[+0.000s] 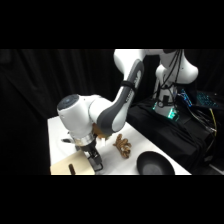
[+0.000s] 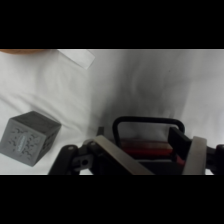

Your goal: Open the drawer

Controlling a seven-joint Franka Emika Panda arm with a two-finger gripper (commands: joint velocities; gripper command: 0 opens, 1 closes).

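Pale fingers (image 2: 120, 159) of the gripper (image 2: 150, 157) stood spread either side of the drawer (image 2: 147, 149) handle (image 2: 146, 121), grey cube (image 2: 28, 137) off to its left.

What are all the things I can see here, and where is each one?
Pale wooden cabinet: one, light wood, table's near left corner, under the gripper.
Black rectangular loop handle: one, black, on the reddish drawer front, between the fingers.
Small grey cube: one, grey, on the table left of the handle in the wrist view.
Round black bowl: one, black, table's near right.
Brown knobbly object: one, brown, mid-table.
White table: one, white.
White robot arm: one, white and grey, from upper right.
Gripper: one, black jaws around the handle.
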